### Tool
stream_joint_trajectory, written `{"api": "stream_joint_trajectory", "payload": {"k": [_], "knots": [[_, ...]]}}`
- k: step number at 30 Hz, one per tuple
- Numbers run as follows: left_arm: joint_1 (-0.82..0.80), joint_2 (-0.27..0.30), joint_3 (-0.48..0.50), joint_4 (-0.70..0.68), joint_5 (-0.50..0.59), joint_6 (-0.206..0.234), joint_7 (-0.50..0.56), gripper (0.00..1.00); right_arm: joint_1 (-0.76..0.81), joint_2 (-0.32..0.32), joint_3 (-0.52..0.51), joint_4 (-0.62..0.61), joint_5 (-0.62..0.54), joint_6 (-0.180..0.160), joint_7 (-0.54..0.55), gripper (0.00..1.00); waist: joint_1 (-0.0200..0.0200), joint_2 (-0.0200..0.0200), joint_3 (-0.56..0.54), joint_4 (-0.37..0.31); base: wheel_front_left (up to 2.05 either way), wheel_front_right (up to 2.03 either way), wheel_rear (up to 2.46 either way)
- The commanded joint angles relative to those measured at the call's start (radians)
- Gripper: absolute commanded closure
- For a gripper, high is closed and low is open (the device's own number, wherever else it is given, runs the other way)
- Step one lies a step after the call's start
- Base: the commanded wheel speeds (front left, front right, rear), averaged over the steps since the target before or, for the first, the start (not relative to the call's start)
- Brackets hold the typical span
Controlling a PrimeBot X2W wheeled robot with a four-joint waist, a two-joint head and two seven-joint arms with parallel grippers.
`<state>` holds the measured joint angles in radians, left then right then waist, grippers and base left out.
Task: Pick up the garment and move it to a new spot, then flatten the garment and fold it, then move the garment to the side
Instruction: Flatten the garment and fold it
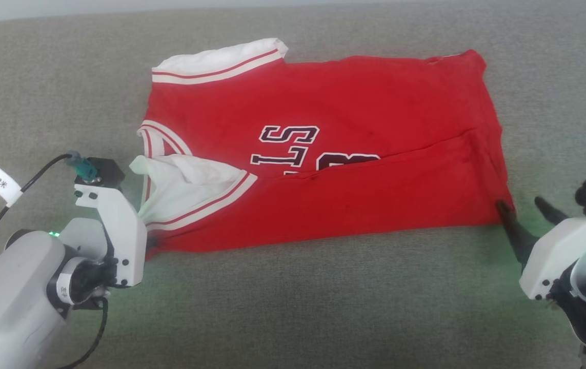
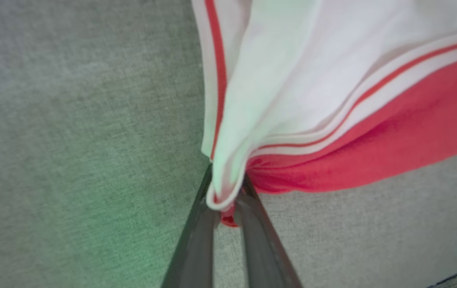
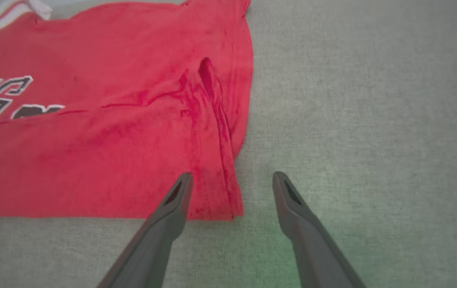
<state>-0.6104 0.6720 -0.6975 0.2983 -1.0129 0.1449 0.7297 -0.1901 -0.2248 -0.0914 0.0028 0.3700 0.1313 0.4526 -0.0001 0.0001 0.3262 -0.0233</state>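
Left jaws pinched on garment [image 1: 375, 102] sleeve corner, right jaws spread wide astride hem corner

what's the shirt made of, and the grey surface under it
The shirt: soft matte knit, probably cotton or a blend; it creases and bunches limply where the left gripper pinches it.
The grey surface: matte woven fabric, like upholstery, with a fine flecked weave clear in the wrist views; what lies beneath it cannot be told.
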Motion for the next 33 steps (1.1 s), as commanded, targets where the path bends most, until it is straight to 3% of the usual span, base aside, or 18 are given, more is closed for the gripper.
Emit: {"api": "stream_joint_trajectory", "payload": {"k": [1,13,14,15,16,26,33], "knots": [[0.035,-0.041,-0.039,0.026,-0.009,-0.005,0.007,1.00,-0.014,-0.010,0.009,0.012,0.005,-0.001,0.056,0.00,0.0001,-0.0001,0.006,0.009,0.00,0.00,0.00],[0.019,-0.066,-0.051,0.024,-0.008,-0.019,0.003,1.00,-0.109,-0.028,0.037,0.112,0.009,-0.001,0.288,0.00,0.0001,-0.0001,0.024,0.038,0.00,0.00,0.00],[0.016,-0.068,-0.052,0.025,-0.008,-0.018,0.003,1.00,-0.117,-0.030,0.042,0.126,0.014,-0.001,0.311,0.29,0.0001,-0.0001,0.025,0.040,0.00,0.00,0.00],[0.014,-0.069,-0.053,0.026,-0.008,-0.021,0.004,1.00,-0.124,-0.036,0.054,0.138,0.019,-0.001,0.336,0.88,0.0001,-0.0001,0.025,0.042,0.00,0.00,0.00],[0.012,-0.070,-0.054,0.027,-0.010,-0.024,0.005,1.00,-0.128,-0.046,0.061,0.145,0.010,-0.001,0.358,1.00,0.0001,-0.0001,0.025,0.044,0.00,0.00,0.00],[0.002,-0.047,-0.047,0.011,-0.022,-0.031,0.026,1.00,-0.164,-0.094,0.060,0.129,0.031,-0.002,0.455,1.00,0.0001,-0.0001,0.010,0.056,0.00,0.00,0.00],[0.030,0.009,-0.037,-0.069,-0.031,0.016,0.073,1.00,-0.113,-0.156,0.086,0.059,0.074,-0.002,0.513,1.00,0.0001,-0.0001,-0.032,0.062,0.00,0.00,0.00]]}}
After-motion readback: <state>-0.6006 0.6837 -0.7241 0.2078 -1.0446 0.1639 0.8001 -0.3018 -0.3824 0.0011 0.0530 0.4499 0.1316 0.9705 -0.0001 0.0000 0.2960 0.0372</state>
